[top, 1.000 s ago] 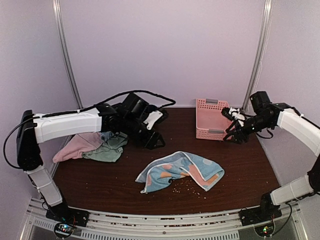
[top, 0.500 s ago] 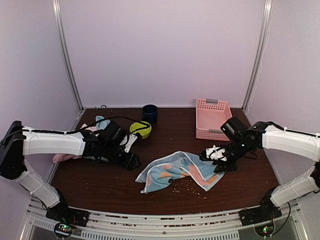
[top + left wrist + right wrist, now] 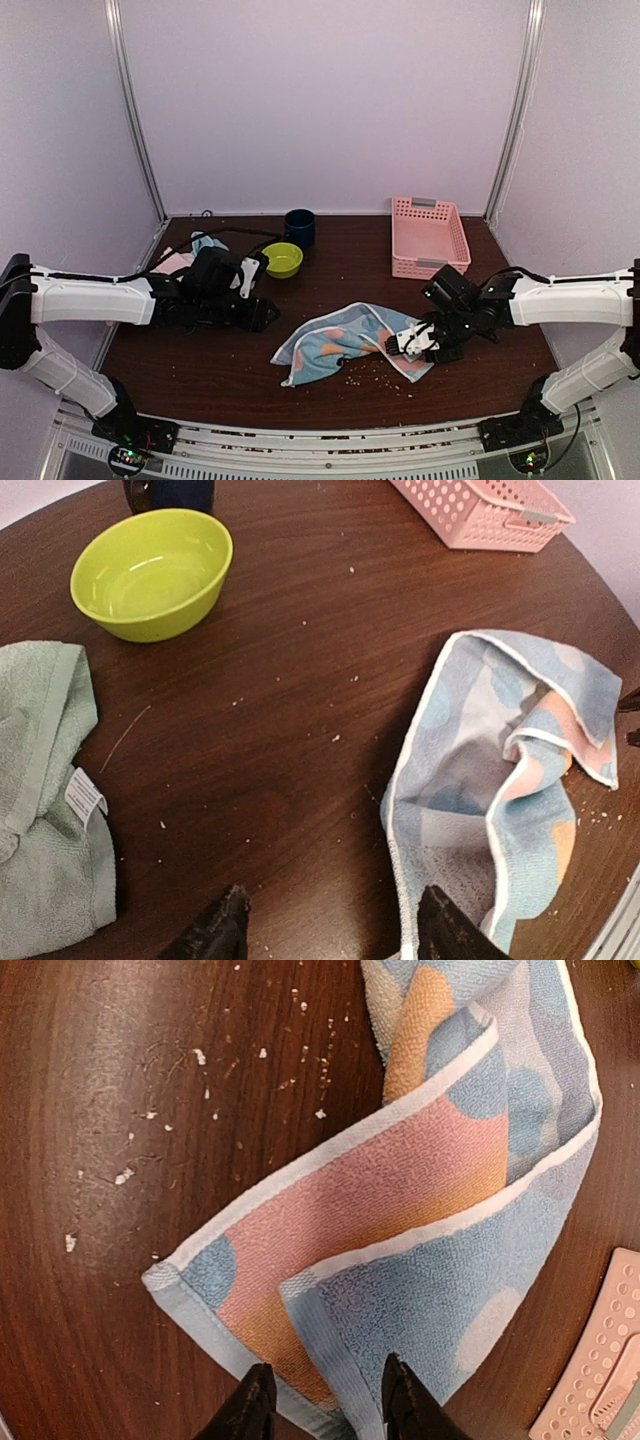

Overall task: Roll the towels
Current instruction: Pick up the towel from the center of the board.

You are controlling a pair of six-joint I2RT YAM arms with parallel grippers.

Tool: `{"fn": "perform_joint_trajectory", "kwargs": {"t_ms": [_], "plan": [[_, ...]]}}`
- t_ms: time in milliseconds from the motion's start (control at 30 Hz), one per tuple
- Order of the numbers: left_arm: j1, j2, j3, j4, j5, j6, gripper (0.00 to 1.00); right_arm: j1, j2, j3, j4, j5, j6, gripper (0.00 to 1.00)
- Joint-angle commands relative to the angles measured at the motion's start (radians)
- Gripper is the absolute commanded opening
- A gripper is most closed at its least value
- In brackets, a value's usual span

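- Nothing rolled: your patterned towel point(image 3: 355, 345) lies crumpled, mint towel point(image 3: 40, 810) heaped aside.
- Right gripper point(image 3: 325, 1400) spread over the patterned towel's corner, empty.
- Left gripper point(image 3: 325, 930) spread, empty.

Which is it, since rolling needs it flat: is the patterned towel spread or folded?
Folded, not flat: the patterned towel has its hemmed edges doubled over itself in rumpled layers.

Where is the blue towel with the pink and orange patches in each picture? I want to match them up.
Top external: the patterned towel lies low in the middle.
Left wrist: the towel fills the right side, crumpled.
Right wrist: the towel covers the middle and upper right.
Shared landmark: the pink basket, seen top right in the left wrist view and bottom right in the right wrist view.
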Motion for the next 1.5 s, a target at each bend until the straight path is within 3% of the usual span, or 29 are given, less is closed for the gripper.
{"fn": "perform_joint_trajectory", "kwargs": {"t_ms": [0, 167, 333, 567, 833, 933, 1133, 1167, 1233, 1300, 1467], "plan": [[0.007, -0.053, -0.018, 0.103, -0.012, -0.049, 0.59, 0.009, 0.045, 0.006, 0.055, 0.036, -0.003, 0.38], [0.007, -0.070, -0.016, 0.080, -0.038, -0.035, 0.59, 0.011, 0.089, 0.037, -0.005, 0.036, -0.034, 0.36], [0.007, -0.074, -0.030, 0.090, -0.053, -0.040, 0.59, 0.012, 0.130, 0.038, 0.052, 0.095, -0.019, 0.36], [0.007, -0.069, -0.056, 0.095, -0.063, -0.042, 0.59, 0.011, 0.177, 0.067, 0.102, 0.160, 0.022, 0.21], [0.007, -0.059, -0.047, 0.074, -0.069, -0.009, 0.59, -0.014, 0.091, 0.170, 0.052, 0.044, 0.147, 0.02], [0.007, -0.053, -0.051, 0.071, -0.068, -0.001, 0.59, -0.059, 0.103, 0.179, 0.067, 0.015, 0.219, 0.00], [0.007, -0.075, -0.107, 0.061, 0.009, -0.007, 0.56, -0.282, 0.083, 0.187, 0.053, -0.160, 0.320, 0.00], [0.006, -0.088, -0.118, 0.064, 0.039, -0.002, 0.51, -0.318, 0.061, 0.182, 0.058, -0.178, 0.340, 0.00], [0.007, -0.112, -0.160, 0.078, 0.147, 0.019, 0.25, -0.394, 0.012, 0.169, 0.108, -0.186, 0.414, 0.00], [0.007, -0.124, -0.188, 0.072, 0.203, -0.012, 0.30, -0.460, -0.036, 0.167, 0.155, -0.217, 0.498, 0.00], [0.005, -0.137, -0.274, 0.160, 0.332, -0.025, 0.44, -0.478, -0.032, 0.190, 0.175, -0.258, 0.544, 0.00]]}}
